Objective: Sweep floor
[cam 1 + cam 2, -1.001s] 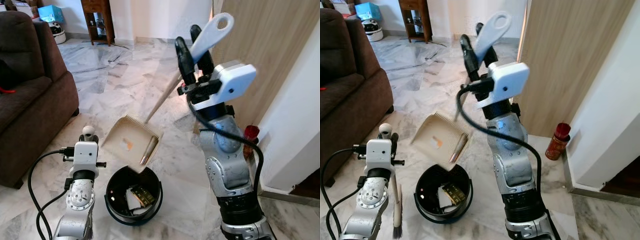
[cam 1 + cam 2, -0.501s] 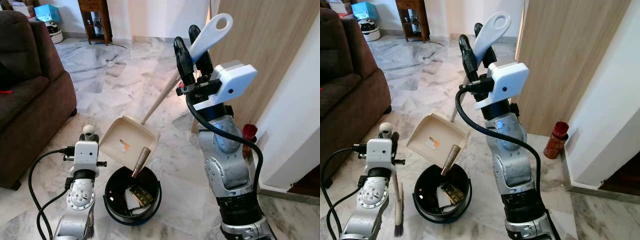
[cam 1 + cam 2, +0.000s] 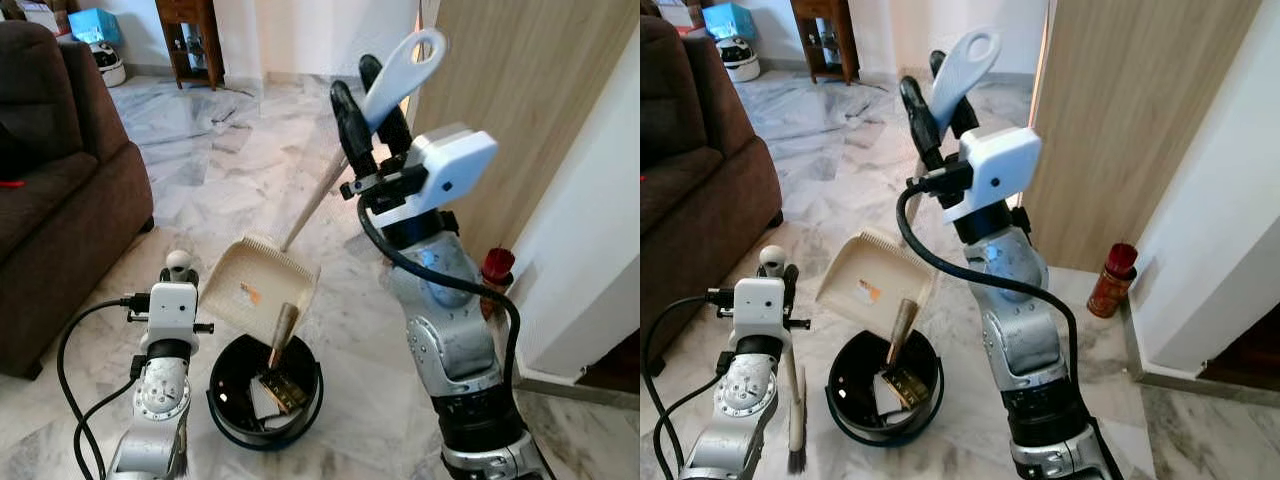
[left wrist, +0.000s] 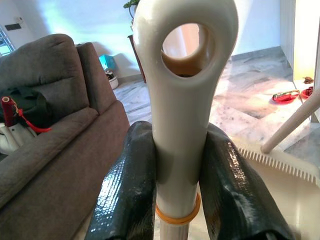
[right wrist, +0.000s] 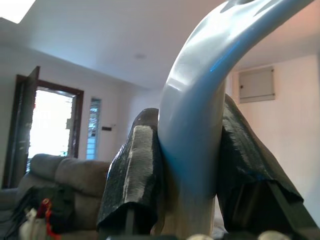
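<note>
cream plastic dustpan (image 3: 262,292), long-handled, tilted mouth-down over the black bin (image 3: 266,396); its lip sits just above the bin rim at 12 o'clock. a brown tube-like piece (image 3: 282,333) is sliding off the lip into the bin, and an orange scrap (image 3: 246,292) clings to the pan floor.
right claw (image 3: 372,112): clamped on the dustpan's looped handle top, raised high at 1 o'clock of the bin.
left claw (image 4: 176,190): closed round the cream handle of the hand brush (image 3: 794,415), which hangs bristles-down at 9 o'clock of the bin, near the marble floor (image 3: 230,140).
risks, judged: the pan lip overhangs only the bin's far edge, so a steeper tip or sideways swing could drop debris onto the floor; lowering the pan could nudge the light bin over; the stuck scrap may need a shake.
</note>
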Robot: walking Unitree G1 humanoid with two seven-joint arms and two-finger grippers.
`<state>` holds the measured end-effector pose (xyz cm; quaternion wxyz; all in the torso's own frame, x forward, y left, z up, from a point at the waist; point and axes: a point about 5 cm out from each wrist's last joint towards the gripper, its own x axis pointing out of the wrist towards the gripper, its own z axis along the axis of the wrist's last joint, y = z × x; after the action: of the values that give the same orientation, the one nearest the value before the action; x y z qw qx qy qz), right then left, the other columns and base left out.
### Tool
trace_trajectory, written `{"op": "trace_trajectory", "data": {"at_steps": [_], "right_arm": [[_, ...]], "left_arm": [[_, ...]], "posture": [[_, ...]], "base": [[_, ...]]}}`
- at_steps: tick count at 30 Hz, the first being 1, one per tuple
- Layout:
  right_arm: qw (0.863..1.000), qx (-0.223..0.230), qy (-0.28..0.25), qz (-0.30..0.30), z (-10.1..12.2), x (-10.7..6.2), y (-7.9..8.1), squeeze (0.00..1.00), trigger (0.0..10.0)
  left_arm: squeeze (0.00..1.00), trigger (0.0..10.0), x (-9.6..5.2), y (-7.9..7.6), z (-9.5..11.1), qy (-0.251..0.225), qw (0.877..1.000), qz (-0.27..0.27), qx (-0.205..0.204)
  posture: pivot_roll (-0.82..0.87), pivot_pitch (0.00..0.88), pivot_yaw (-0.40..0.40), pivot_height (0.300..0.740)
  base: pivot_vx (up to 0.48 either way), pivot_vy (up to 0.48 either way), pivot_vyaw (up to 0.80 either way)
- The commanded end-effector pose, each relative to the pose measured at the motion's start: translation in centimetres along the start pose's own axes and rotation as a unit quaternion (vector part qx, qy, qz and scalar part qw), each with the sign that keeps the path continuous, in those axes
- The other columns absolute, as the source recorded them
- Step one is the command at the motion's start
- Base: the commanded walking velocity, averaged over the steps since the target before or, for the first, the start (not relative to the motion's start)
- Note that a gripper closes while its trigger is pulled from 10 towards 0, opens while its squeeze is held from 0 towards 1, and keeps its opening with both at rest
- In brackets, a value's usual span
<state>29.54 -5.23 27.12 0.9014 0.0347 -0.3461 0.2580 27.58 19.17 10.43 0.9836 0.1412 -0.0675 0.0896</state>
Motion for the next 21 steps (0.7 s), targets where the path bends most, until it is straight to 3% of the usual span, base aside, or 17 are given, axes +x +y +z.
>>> {"op": "trace_trajectory", "data": {"at_steps": [1,8,12,14,15,16,21], "right_arm": [[0.999,-0.003,-0.043,0.011,1.6,0.6,0.4,0.00,10.0],[0.999,-0.014,-0.045,0.010,1.6,0.5,0.3,0.00,10.0],[0.998,-0.043,-0.040,-0.011,1.5,0.5,-0.2,0.00,10.0],[0.992,-0.098,-0.028,-0.077,1.3,0.2,-2.2,0.00,10.0],[0.992,-0.098,-0.028,-0.077,1.3,0.2,-2.2,0.00,10.0],[0.985,-0.136,-0.018,-0.107,1.2,-0.1,-3.4,0.00,10.0],[0.969,-0.201,0.008,-0.145,0.8,-1.5,-5.7,0.00,10.0]], "left_arm": [[0.00,10.0,0.5,0.2,0.9,-0.025,1.000,-0.001,0.003],[0.00,10.0,0.5,0.1,0.9,-0.024,1.000,-0.002,0.003],[0.00,10.0,0.5,0.1,0.9,-0.024,1.000,-0.003,0.003],[0.00,10.0,0.5,0.0,0.8,-0.024,1.000,-0.003,0.002],[0.00,10.0,0.5,0.0,0.8,-0.024,1.000,-0.003,0.002],[0.00,10.0,0.5,0.0,0.8,-0.023,1.000,-0.004,0.002],[0.00,10.0,0.4,-0.2,0.8,-0.022,1.000,-0.006,0.000]], "posture": [[0.04,0.000,0.025,0.740],[0.03,0.000,0.024,0.740],[0.03,0.000,0.023,0.740],[0.03,0.000,0.022,0.740],[0.03,0.000,0.022,0.740],[0.03,0.000,0.022,0.740],[0.03,0.000,0.021,0.740]], "base": [[0.000,0.000,0.00],[0.000,0.000,0.00],[0.000,0.000,0.00],[0.000,0.000,0.00],[0.000,0.000,0.00],[0.000,0.000,0.00],[0.000,0.000,0.00]]}}
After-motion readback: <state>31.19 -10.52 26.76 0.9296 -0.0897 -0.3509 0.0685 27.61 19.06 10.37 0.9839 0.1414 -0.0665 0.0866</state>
